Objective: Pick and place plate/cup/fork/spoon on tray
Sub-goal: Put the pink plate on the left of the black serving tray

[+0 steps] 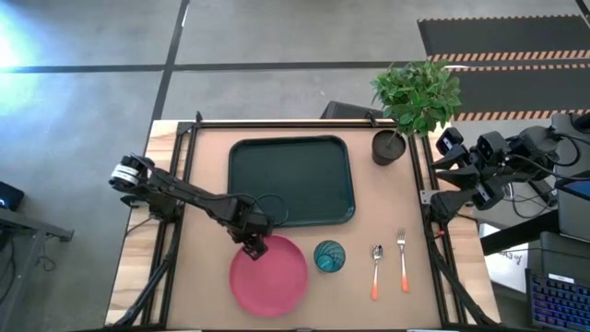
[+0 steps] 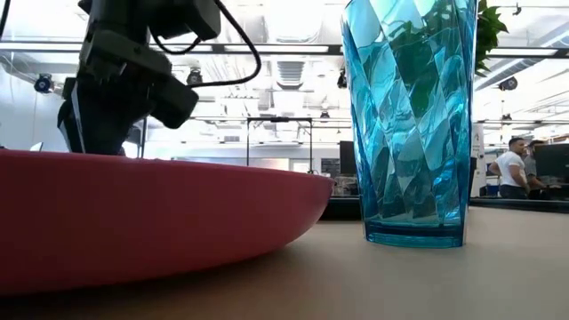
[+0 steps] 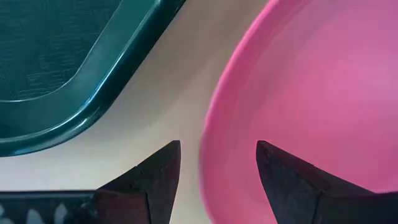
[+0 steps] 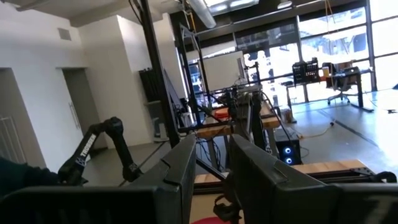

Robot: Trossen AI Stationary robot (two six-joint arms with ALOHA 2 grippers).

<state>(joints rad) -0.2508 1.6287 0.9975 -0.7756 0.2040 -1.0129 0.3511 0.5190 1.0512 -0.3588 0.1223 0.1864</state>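
Workshop lights and a concrete floor frame the tan table, where the left gripper hangs over the far rim of the pink plate near the table's front edge, fingers partly spread astride that rim, nothing held yet. The green tray lies bare toward the far edge; the cup, spoon and fork line up beside the plate. The right gripper waits off the table's right edge, jaws partly parted and empty. A shallow bite could let the plate slip or nudge the cup. Only the left wrist view shows the rim between the fingers; the low view hides it.
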